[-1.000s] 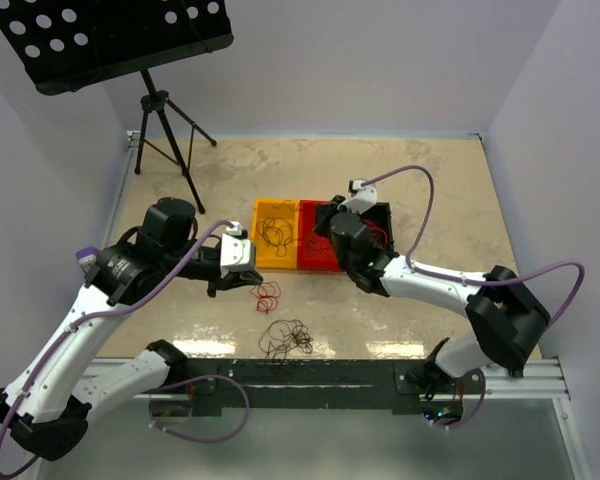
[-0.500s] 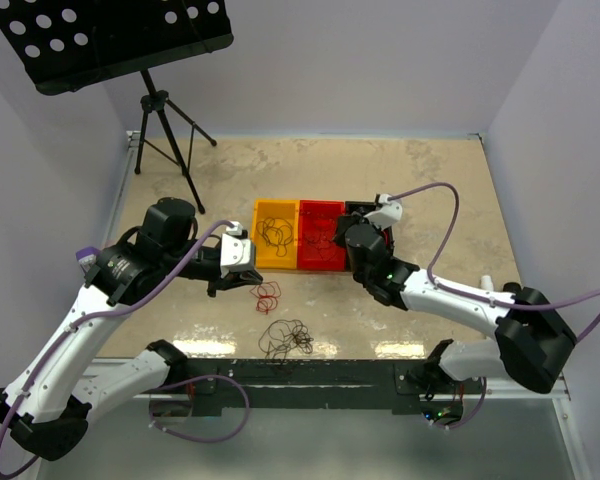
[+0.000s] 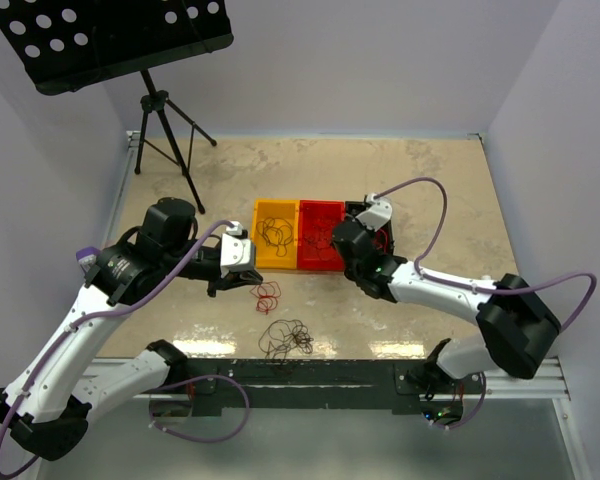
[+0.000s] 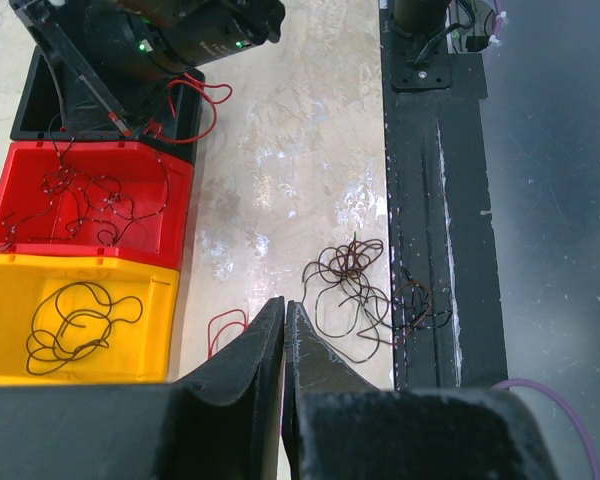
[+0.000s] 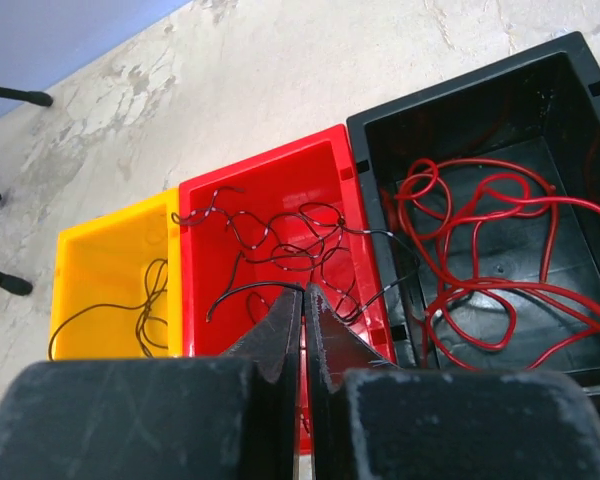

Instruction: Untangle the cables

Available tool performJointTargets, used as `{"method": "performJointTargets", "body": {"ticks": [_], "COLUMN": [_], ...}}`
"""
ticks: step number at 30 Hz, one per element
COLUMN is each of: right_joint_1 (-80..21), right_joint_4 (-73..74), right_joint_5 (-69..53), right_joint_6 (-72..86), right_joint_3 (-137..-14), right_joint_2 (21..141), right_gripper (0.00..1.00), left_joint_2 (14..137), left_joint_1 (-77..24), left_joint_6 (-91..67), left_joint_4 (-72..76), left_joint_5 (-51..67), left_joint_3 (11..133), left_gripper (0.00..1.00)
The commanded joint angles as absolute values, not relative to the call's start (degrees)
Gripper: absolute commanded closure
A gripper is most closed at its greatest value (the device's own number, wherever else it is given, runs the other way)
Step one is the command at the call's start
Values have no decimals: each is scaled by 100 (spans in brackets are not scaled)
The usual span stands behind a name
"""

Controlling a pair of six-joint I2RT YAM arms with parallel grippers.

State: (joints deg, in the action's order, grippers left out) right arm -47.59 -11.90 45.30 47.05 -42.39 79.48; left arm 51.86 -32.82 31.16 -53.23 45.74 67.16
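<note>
From above, three bins stand in a row at mid-frame: a yellow bin, a red bin and a black bin. The last is mostly covered by the right arm, so its contents are hard to make out. A dark cable lies in the yellow bin and curly cables in the red. The right gripper hangs where red meets black, and its fingers cannot be read here. The left gripper sits left of centre, above a small red loop on the table. A dark tangle lies lower down.

In the left wrist view, the left gripper has its fingers pressed together at lower centre, with nothing between them. The red loop is just left of them, partly hidden. The dark tangle spreads to the right, one end lying over the black rail. Down the left edge, the yellow bin holds the dark cable, and the red bin holds the curly cables. The black bin is largely covered by the right arm, and a red cable spills over its rim.

In the right wrist view, the right gripper is closed at bottom centre, over the red bin's near wall, holding a thin dark cable at its fingertips. The yellow bin is at left, with the dark cable inside. The curly cables fill the red bin, and one strand crosses into the black bin — cut off at right — which holds the red cable.
</note>
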Motion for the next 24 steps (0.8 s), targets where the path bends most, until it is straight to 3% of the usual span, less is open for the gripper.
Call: {"method": "performJointTargets", "body": {"ticks": [1, 15, 24], "right_joint_1": [-4746, -4641, -4351], "right_joint_4": [-1142, -721, -677], "right_joint_5": [4606, 4140, 3876], "right_joint_6": [4667, 4491, 4465], "right_joint_3": [-4701, -6248, -6425], "right_joint_2": [8164, 10185, 10424], "right_gripper": [100, 100, 100], "left_joint_2": [5177, 5115, 5098], "left_joint_1": [-3296, -3305, -3305], "left_joint_6": [3146, 3261, 3340], "left_joint_4": [-5159, -5247, -5265], "left_joint_5": [4667, 4544, 4518], "left_joint_3": [6873, 6856, 6803], "left_gripper": [92, 92, 92]}}
